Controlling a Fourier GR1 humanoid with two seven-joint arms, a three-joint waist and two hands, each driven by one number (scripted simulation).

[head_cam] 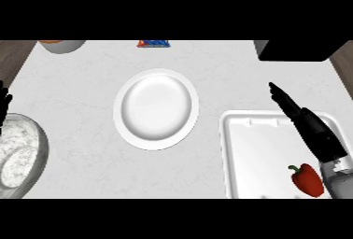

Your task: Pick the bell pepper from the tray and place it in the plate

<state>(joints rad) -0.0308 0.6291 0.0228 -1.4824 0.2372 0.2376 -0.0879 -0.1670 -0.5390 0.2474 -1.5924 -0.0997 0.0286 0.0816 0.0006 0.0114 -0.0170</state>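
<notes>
A: Head view. Where does the pepper (pixel 307 179) lie?

B: In the tray (pixel 241 154), low in its right part, just left of the right forearm and below the right hand (pixel 312 127), towards the wrist end. It is red, with a green stem.

A: Which way does it point?

B: Its long axis runs from upper left to lower right. The stem end points up and left; the blunt end points at the view's lower edge.

A: And the right hand?

B: It hangs over the tray's right side, fingers straight and pressed together, tips past the tray's far rim over the bare surface (pixel 228 60). It holds nothing. It is apart from the pepper.

A: The left hand?

B: The left hand (pixel 4 100) rests at the view's left edge, fingers up and relaxed; only a little of it shows.

A: What else is around?

B: The plate (pixel 156 108) lies well left of the right hand, white, with nothing on it. Between plate and tray is a strip of bare surface. A bowl (pixel 21 154) with something white sits below the left hand. Beyond the right hand's fingertips stands a black box (pixel 300 50) at the far edge. A cup (pixel 62 45) and a small blue and orange thing (pixel 154 44) lie far left of it.

A: What lies between the pepper and the plate?

B: Only the tray's left rim and bare surface.
</notes>
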